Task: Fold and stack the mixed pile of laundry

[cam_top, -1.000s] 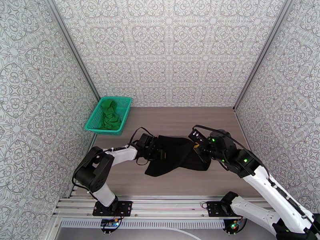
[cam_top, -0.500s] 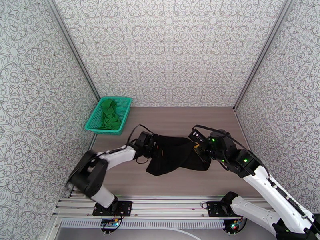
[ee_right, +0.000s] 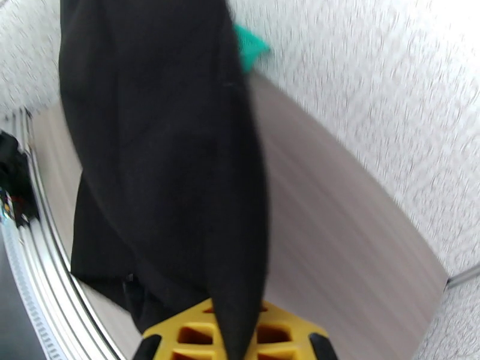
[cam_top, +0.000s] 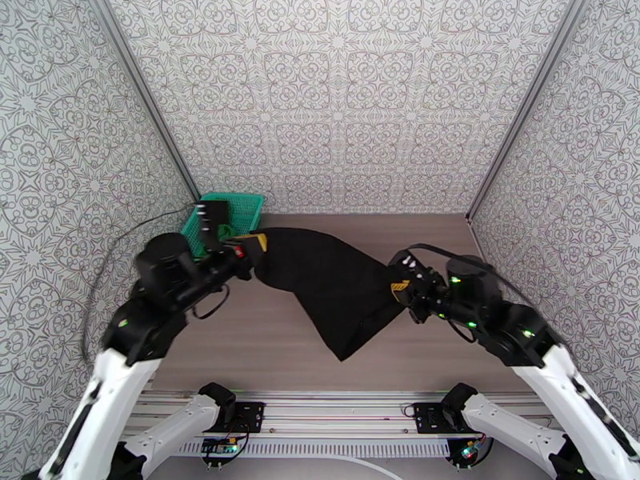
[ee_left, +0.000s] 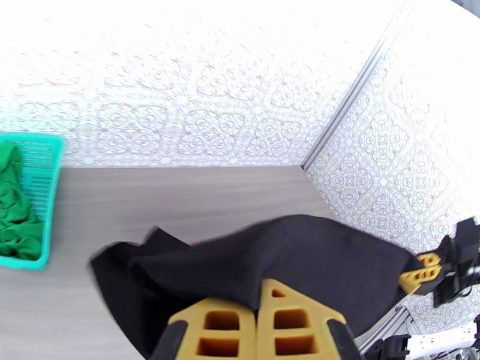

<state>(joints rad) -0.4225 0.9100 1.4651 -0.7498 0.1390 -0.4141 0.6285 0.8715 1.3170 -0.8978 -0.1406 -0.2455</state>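
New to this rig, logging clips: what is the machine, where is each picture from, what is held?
Two robot arms are bolted at the near edge of a table. One picture looks down from above and behind them; the other two come from a camera on each wrist. The left tool and the right tool are each shut on an edge of a black garment, stretching it between them. A green garment lies in a teal mesh basket at the table's far left corner.

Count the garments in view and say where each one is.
2. The black garment hangs stretched between the left gripper and right gripper; the green garment lies bunched in the teal basket. Others may hide beneath it.
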